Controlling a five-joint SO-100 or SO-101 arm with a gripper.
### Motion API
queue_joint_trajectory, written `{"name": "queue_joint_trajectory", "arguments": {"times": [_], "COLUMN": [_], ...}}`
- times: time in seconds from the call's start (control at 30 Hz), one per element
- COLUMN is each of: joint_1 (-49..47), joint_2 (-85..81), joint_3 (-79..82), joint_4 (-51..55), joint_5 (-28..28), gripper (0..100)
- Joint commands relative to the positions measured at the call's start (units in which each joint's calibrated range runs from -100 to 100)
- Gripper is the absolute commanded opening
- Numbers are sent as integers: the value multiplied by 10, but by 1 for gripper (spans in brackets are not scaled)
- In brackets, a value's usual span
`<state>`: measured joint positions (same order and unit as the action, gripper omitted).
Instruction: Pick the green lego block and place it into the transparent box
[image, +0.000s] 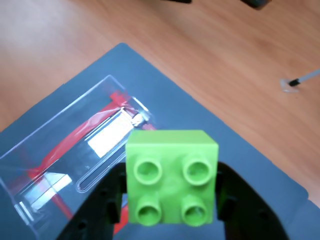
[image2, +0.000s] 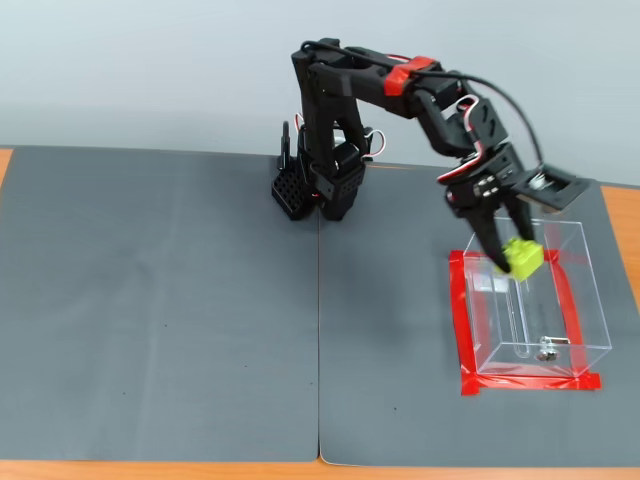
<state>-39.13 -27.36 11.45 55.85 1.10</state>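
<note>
The green lego block (image: 171, 176) is lime green with four studs facing the wrist camera. My gripper (image: 170, 200) is shut on it, one black finger on each side. In the fixed view the gripper (image2: 512, 252) holds the block (image2: 523, 257) in the air above the far left part of the transparent box (image2: 530, 300). The box stands on the grey mat with red tape (image2: 458, 320) around its base and a small metal fitting (image2: 546, 349) on its near wall. In the wrist view the box (image: 60, 150) lies below and left of the block.
Two dark grey mats (image2: 160, 300) cover the table, with wood (image: 225, 60) showing past their edges. The arm's base (image2: 318, 190) stands at the back centre of the mats. A small clear object (image: 295, 82) lies on the wood in the wrist view.
</note>
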Motion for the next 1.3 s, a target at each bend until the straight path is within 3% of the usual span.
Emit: {"name": "queue_joint_trajectory", "arguments": {"times": [0.0,0.87,1.1,1.27], "joint_1": [-41,-112,-113,-119], "joint_2": [-11,166,175,176], "joint_3": [-25,-34,-34,-34], "joint_4": [-6,-8,-54,-52], "joint_5": [-2,-2,-2,-2], "gripper": [11,12,12,25]}}
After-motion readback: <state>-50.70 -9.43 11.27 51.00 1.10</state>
